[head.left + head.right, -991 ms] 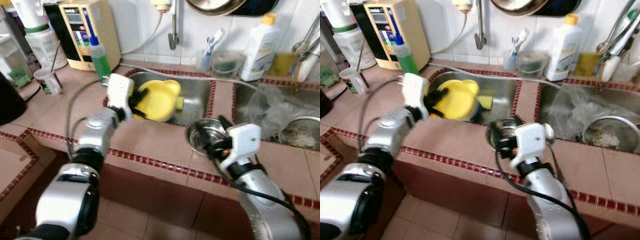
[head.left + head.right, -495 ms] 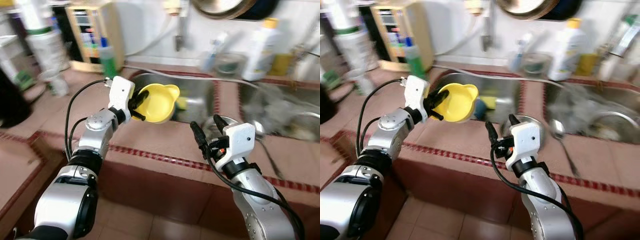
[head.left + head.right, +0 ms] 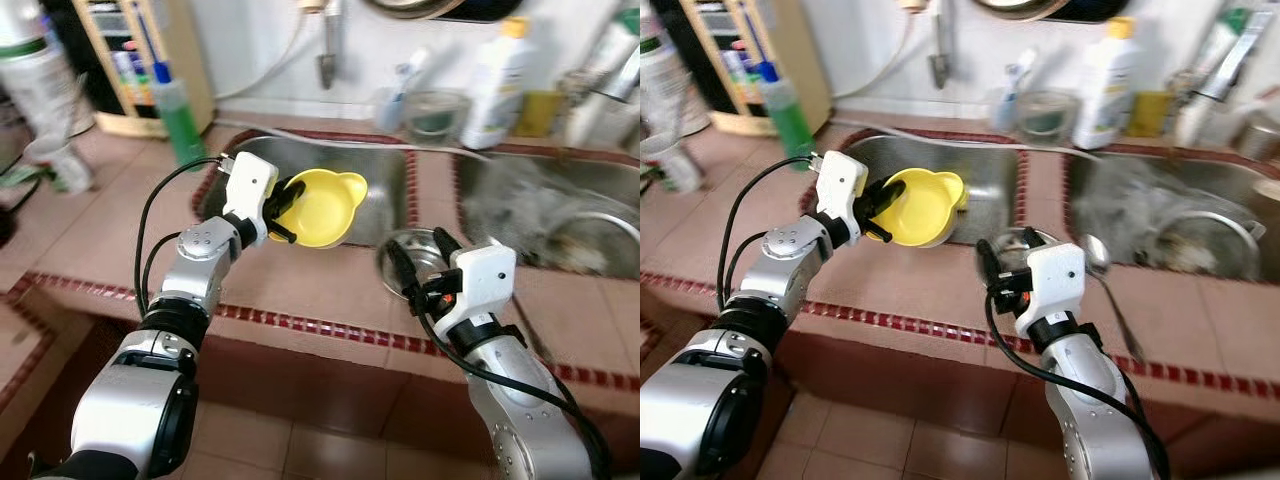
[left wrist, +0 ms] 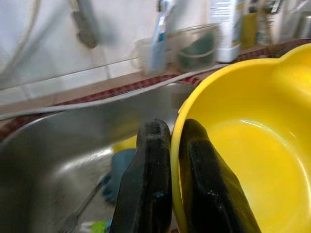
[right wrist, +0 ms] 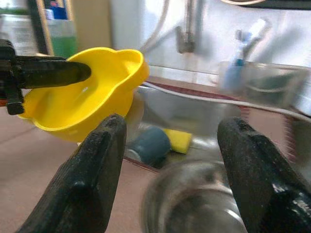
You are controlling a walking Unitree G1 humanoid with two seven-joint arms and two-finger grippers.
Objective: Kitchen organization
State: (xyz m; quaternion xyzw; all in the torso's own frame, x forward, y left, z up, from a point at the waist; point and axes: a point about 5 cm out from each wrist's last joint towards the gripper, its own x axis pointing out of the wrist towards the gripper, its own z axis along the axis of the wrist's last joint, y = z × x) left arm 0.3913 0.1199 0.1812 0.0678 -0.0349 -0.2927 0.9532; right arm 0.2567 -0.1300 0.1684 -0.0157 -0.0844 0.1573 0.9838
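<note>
Bowl: yellow bowl (image 3: 322,207) now lifted above the left sink, at its front edge.
Left gripper (image 3: 280,210): clamped on its rim.
Right gripper (image 3: 421,264): spread, empty, beside a steel bowl (image 3: 400,262).
Meaning: ready to rehome.

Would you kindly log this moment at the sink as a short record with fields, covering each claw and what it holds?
Setting: tiled counter with two steel sinks
Left claw: shut on the rim of the yellow bowl, one finger inside, one outside
Bowl position: held tilted at the left sink's front edge
Right claw: open, holding nothing, over the steel bowl on the counter
In left sink: blue-grey item and yellow sponge
</note>
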